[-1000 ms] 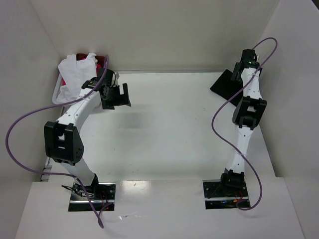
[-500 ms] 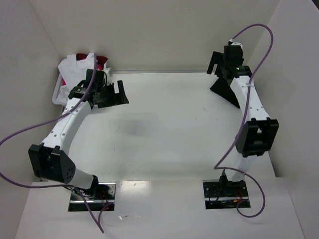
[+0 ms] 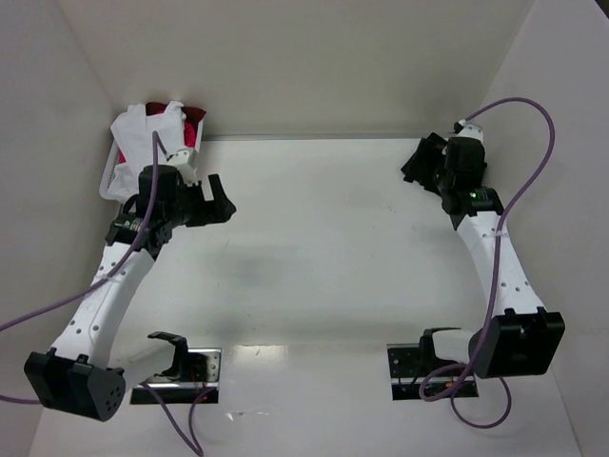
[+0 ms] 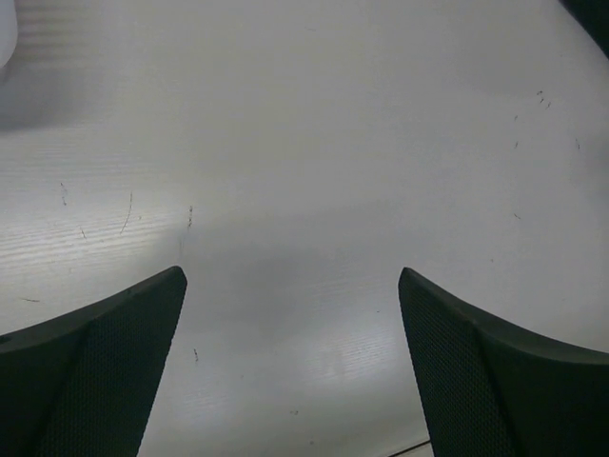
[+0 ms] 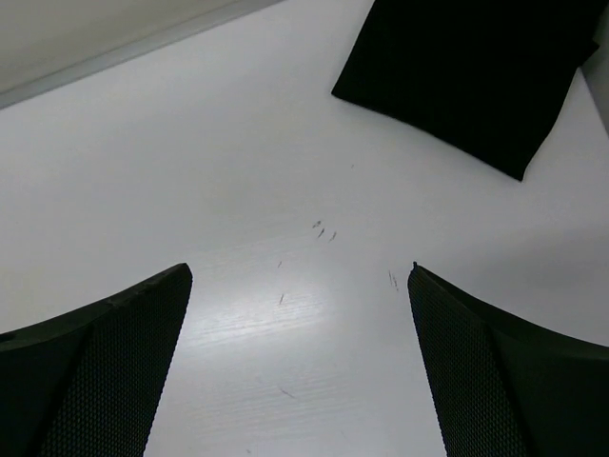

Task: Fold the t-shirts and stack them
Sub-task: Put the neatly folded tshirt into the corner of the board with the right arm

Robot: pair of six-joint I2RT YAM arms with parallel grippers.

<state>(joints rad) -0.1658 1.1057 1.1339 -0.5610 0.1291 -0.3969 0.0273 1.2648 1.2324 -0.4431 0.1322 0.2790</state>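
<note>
A folded black t-shirt (image 5: 466, 76) lies flat on the table at the far right; in the right wrist view it sits just beyond my fingers. My right gripper (image 5: 300, 268) hovers over bare table short of it, open and empty. In the top view the right gripper (image 3: 422, 162) covers most of that shirt. A white t-shirt (image 3: 143, 133) and a red one (image 3: 194, 125) are bunched in the basket at the far left corner. My left gripper (image 3: 217, 202) hangs open to the right of the basket, with only bare table between its fingers (image 4: 114, 362).
The white basket (image 3: 107, 181) stands against the left wall. White walls close the table on the left, back and right. Purple cables loop from both arms. The arm bases (image 3: 176, 367) sit at the near edge.
The right gripper has swung up from over the far right corner to just short of the black shirt. The left gripper has drawn back toward the near side, a little away from the basket.
</note>
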